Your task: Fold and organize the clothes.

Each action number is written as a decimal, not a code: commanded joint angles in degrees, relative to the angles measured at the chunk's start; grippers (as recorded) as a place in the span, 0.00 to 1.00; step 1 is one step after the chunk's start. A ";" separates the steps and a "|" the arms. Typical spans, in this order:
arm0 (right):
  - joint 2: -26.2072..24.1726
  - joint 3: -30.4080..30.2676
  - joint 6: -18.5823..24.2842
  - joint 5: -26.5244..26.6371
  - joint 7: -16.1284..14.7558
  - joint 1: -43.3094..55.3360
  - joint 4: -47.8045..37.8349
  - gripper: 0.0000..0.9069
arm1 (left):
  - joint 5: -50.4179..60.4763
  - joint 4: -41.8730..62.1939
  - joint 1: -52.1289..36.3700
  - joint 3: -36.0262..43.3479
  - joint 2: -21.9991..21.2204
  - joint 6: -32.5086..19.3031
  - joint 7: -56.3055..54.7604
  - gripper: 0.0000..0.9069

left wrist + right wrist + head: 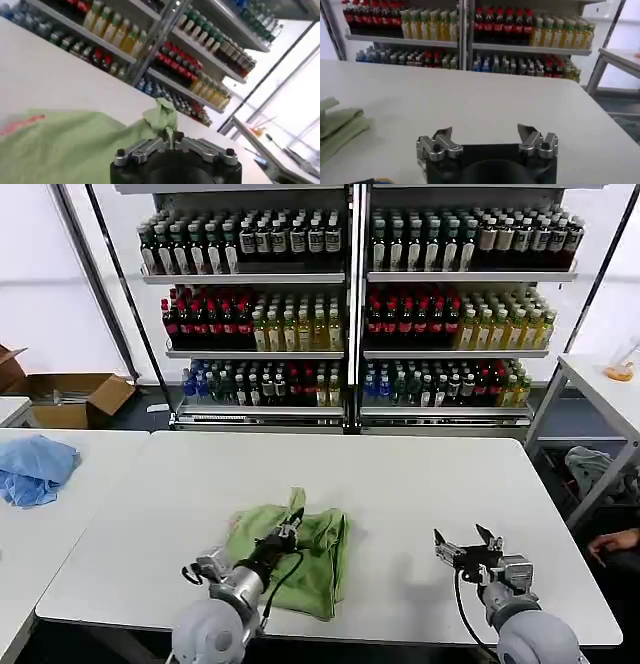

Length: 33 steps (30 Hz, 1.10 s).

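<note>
Left gripper (290, 527), near the table's (420, 484) front edge, pinches the green shirt's (315, 569) fold, probably; lift evenly. Right gripper (468, 548) waits spread.

White table (400, 484) — bottle shelves (350, 314) behind (cardboard box (75, 396) left).

Left gripper (290, 529) pinching green shirt (300, 559) (right gripper (466, 542) apart, spread) on white table (400, 484)

The shirt (300, 559) is soft, matt green cloth, creased into folds. The table (400, 484) top is smooth, matt white. At ten o'clock lies a crumpled blue cloth (35, 467); beyond stands a brown cardboard box (75, 399).
</note>
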 commanded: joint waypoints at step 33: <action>-0.13 1.00 -0.10 -0.44 -0.01 -1.05 0.97 1.00 | 17.67 4.80 8.43 -14.33 7.92 0.75 1.97 1.00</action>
